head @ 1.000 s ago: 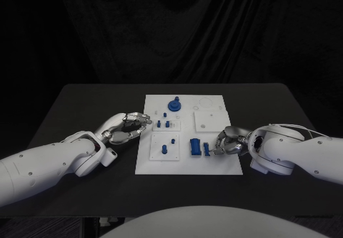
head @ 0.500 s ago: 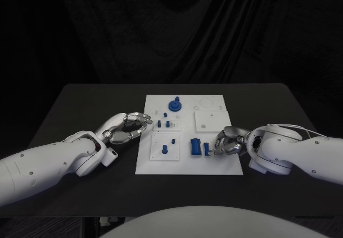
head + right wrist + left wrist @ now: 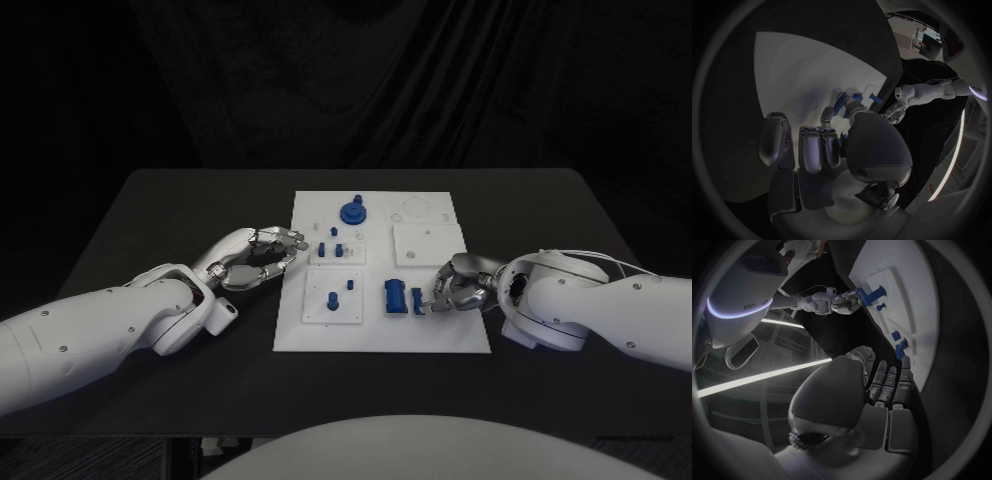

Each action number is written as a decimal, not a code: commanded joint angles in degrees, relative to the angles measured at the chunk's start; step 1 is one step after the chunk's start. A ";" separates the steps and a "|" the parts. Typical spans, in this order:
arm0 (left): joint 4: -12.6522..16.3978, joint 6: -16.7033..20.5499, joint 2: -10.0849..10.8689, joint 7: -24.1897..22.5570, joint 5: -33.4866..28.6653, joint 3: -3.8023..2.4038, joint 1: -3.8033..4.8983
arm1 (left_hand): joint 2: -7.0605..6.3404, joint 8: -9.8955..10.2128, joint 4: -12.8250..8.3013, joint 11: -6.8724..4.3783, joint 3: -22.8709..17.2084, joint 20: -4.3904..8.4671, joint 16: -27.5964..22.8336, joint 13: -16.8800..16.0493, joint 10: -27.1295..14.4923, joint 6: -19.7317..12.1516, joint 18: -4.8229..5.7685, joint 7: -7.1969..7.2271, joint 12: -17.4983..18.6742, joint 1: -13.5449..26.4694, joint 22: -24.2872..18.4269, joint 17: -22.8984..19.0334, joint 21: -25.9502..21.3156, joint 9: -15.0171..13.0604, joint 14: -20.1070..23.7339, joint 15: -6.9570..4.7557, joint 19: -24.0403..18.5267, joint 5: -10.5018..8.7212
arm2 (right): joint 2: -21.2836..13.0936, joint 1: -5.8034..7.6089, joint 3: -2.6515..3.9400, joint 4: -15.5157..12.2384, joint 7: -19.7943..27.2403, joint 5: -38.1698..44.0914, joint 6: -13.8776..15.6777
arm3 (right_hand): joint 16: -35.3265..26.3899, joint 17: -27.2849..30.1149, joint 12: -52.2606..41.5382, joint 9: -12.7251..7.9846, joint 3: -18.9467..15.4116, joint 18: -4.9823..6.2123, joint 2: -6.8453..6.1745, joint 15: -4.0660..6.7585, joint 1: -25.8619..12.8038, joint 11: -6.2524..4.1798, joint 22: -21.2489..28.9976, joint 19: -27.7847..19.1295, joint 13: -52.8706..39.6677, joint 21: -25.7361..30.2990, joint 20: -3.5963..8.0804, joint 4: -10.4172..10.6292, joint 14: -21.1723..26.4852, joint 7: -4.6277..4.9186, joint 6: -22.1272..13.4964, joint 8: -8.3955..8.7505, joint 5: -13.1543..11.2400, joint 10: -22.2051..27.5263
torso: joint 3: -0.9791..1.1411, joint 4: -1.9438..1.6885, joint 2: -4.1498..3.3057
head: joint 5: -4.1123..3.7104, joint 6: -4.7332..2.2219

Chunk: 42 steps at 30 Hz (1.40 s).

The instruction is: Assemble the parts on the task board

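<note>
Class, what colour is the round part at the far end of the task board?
Blue; the round part shows best in the head view.

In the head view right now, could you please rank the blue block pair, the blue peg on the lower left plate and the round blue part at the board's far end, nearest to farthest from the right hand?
1. Blue block pair: right beside the right hand, at its fingertips.
2. Blue peg: on the lower left plate, across the board.
3. Round blue part: at the board's far end.
</note>
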<state>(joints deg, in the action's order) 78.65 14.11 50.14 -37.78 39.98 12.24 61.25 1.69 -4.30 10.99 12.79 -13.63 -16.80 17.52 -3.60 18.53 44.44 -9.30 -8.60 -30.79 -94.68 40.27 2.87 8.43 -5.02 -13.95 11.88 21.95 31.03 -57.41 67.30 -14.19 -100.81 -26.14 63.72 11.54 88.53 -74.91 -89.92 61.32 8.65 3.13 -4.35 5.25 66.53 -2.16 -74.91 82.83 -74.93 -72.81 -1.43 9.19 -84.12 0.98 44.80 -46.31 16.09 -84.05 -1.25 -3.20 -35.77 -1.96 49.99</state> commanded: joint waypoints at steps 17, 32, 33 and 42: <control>0.03 -0.56 -0.03 -0.78 -0.27 -0.05 -0.10 | 0.34 -0.16 0.03 0.18 -0.29 0.13 0.30 -0.04 0.01 0.04 0.69 -0.34 -0.11 0.02 -0.07 0.08 0.24 0.07 -0.43 -0.04 0.43 0.20 | 0.14 -0.23 -0.03 0.15 0.20 1.54 1.05 | 0.16 -12.77 -0.08 0.46 0.86 0.67 0.24 0.42 2.28 -0.52 -10.10 0.08 -15.07 -0.18 0.55 -0.83 -5.14 -0.02 -0.72 -0.55 0.18 -5.95 | 0.00 0.03 0.01 | 0.00 0.01; 0.82 3.71 0.59 -5.26 -0.27 -0.05 -0.12 | -0.23 -0.09 0.05 -1.16 -0.63 1.47 -0.43 -0.03 0.08 -0.03 0.40 -0.14 0.27 0.74 -0.97 -0.05 -1.05 0.17 0.52 -1.37 -2.06 0.08 | -2.32 -0.17 0.02 -0.82 7.40 1.57 9.30 | 0.21 -12.86 -0.08 0.62 -1.00 0.56 -1.04 0.32 -0.34 -0.38 -10.22 0.25 -15.07 -0.58 0.50 1.83 -5.18 0.14 -0.49 -0.83 0.08 -5.95 | 0.03 0.02 0.01 | 0.37 0.01; 1.03 4.32 0.70 -5.78 -0.27 -0.05 -0.12 | -0.43 0.00 0.12 -1.67 -0.63 1.92 -0.78 -0.03 -0.17 -0.22 0.31 0.03 0.40 0.90 -1.22 -0.09 -1.43 0.23 1.00 -1.88 -2.79 -0.03 | -2.62 -0.15 0.03 -0.96 8.76 1.57 10.54 | 0.06 -12.61 -0.08 0.67 -1.20 0.62 -1.41 0.31 -0.35 -0.37 -10.14 0.12 -15.07 -0.31 0.48 2.00 -5.09 0.13 -0.50 -0.88 0.11 -5.95 | 0.02 0.02 0.02 | 0.30 0.01; 4.25 9.53 2.80 -8.39 -0.28 -0.07 -0.04 | -1.10 -0.06 0.74 -3.64 -0.66 3.73 -2.01 -0.08 -1.31 -0.36 0.31 0.55 0.43 1.26 -4.23 -0.24 -3.21 0.26 2.86 -3.69 -6.41 0.04 | -4.22 2.00 0.07 -1.39 20.16 0.19 17.80 | -2.03 -9.14 -0.08 2.55 -1.48 1.65 -1.50 -0.79 1.21 0.71 -8.69 -3.15 -15.07 5.26 -0.47 5.64 -3.42 1.25 -4.01 -1.80 0.22 -5.95 | 0.16 0.09 0.13 | 0.68 0.01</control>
<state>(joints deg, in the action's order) 82.32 19.84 52.78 -38.65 39.98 12.24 61.22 0.76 -4.30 11.38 9.59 -14.32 -13.15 15.74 -3.60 17.20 44.12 -9.30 -8.28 -30.34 -93.75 36.43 2.69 5.42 -4.79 -11.22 8.54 15.91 31.03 -61.64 68.87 -14.20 -102.23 -12.90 64.76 23.66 86.83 -74.91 -89.92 63.68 7.18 4.05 -6.26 4.77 67.47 -1.90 -74.95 80.18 -74.93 -68.31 -1.77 14.36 -83.95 2.08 41.26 -47.86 16.11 -84.01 -1.16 -3.12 -35.72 -1.35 49.99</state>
